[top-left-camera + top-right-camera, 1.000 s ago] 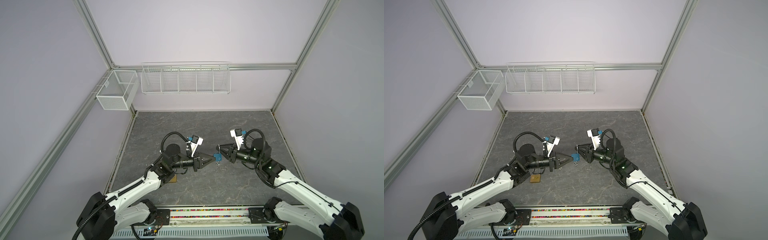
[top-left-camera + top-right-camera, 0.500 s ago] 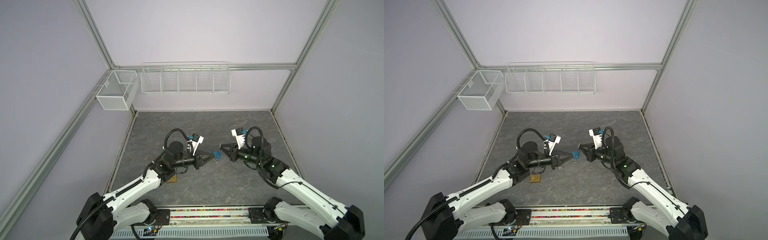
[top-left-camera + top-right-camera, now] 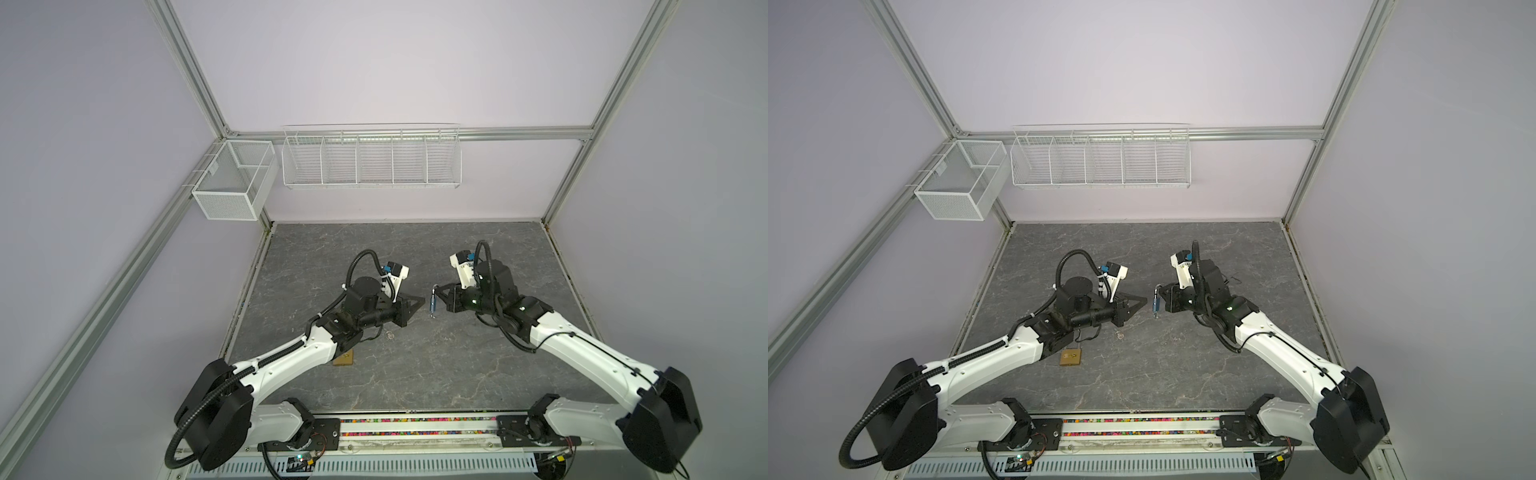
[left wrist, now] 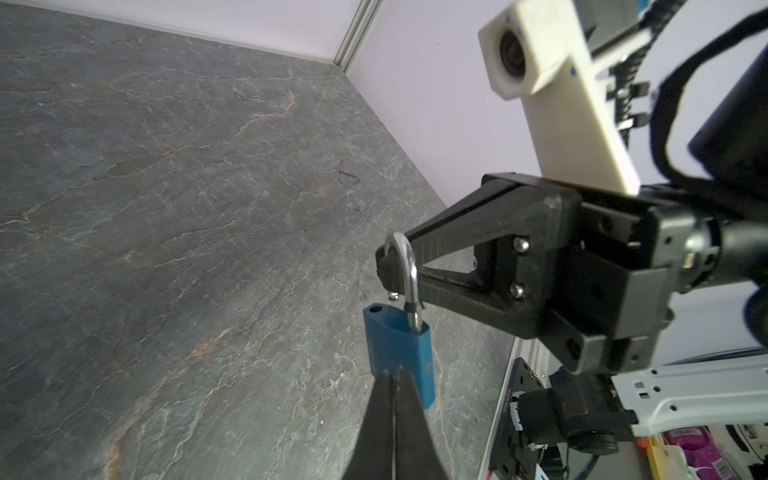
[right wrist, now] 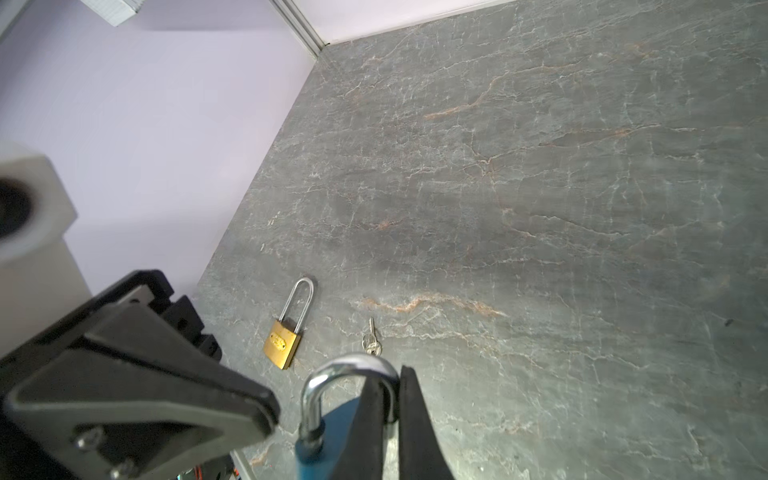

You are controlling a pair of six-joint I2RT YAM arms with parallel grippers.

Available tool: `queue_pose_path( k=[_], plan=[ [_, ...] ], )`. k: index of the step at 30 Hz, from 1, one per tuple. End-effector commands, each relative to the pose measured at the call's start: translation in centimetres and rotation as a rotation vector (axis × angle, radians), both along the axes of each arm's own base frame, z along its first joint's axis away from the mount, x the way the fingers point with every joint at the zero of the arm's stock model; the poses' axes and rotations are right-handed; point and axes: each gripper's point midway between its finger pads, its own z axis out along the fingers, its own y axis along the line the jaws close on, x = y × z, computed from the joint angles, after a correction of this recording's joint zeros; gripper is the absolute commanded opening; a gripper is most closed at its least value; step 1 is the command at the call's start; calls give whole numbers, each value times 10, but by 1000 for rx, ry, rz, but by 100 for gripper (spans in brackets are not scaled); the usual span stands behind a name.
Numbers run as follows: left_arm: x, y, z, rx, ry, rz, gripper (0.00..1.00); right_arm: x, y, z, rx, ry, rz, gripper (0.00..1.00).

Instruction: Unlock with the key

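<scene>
Now, blue padlock [image 4: 399, 353]: hangs in the air between the two grippers; one end of its metal loop [image 4: 411, 274] is out of its hole, so I think it is open.
Right gripper [image 4: 388, 268]: squeezed tight on the loop.
Left gripper [image 4: 392, 378]: fingers [image 4: 374, 424] almost together by the lock's bottom; touching or not, I cannot tell.
Key [image 5: 371, 343]: flat on the table [image 5: 540, 208], near the brass padlock [image 5: 282, 345].
Do it well: pull the left gripper straight back, slowly, so the hanging lock does not swing; the right one should hold tight.
</scene>
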Motion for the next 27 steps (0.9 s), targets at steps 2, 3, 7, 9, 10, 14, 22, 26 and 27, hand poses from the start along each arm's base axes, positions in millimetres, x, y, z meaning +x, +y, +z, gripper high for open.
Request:
queue_pose_path(
  k=[2, 3, 7, 9, 10, 14, 22, 26, 27],
  plan=[
    [-4, 0, 6, -48, -57, -56, 39, 7, 15, 15, 9, -50, 72, 7],
    [-8, 3, 7, -81, -79, -71, 41, 6, 17, 18, 11, -61, 87, 7],
    [-13, 22, 9, -148, -100, -71, 43, -2, 22, 32, 39, -120, 155, 7],
    [-11, 32, 8, -161, -99, -81, 45, -11, 25, 42, 65, -157, 207, 7],
    [-11, 35, 8, -165, -96, -97, 45, -15, 26, 46, 81, -171, 227, 6],
    [-21, 35, 27, -279, -104, -264, 51, -37, 35, 71, 186, -229, 345, 7],
    [-30, 20, 65, -508, -90, -512, 64, -57, 41, 99, 285, -272, 446, 7],
    [-44, 10, 76, -506, -107, -604, 68, -57, 39, 103, 272, -281, 438, 7],
    [-46, 10, 79, -506, -108, -617, 68, -56, 38, 103, 262, -286, 428, 7]
  ],
)
